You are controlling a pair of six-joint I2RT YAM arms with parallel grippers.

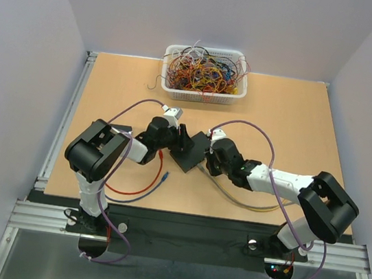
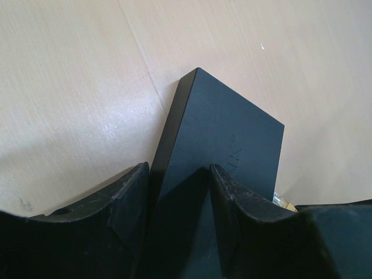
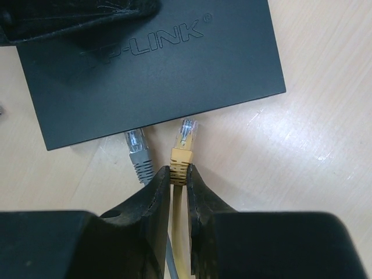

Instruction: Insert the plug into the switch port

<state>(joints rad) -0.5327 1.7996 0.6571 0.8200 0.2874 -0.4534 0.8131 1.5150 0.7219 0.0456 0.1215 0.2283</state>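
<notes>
The switch is a flat matte-black box (image 3: 151, 64), also seen in the top view (image 1: 190, 155). Its port edge faces the right gripper, and the openings themselves are hidden under that edge. My right gripper (image 3: 179, 171) is shut on the yellow boot of a plug (image 3: 185, 142). The plug's clear tip sits just short of the box's edge. A grey plug (image 3: 135, 148) meets the same edge just to the left. My left gripper (image 2: 179, 168) is shut on the far end of the box (image 2: 221, 133) and holds it tilted.
A white basket (image 1: 205, 75) full of tangled wires stands at the back of the table. A red cable (image 1: 130, 191) and a blue cable (image 1: 158, 183) lie near the left arm. Yellow and grey cables (image 1: 233, 198) trail under the right arm.
</notes>
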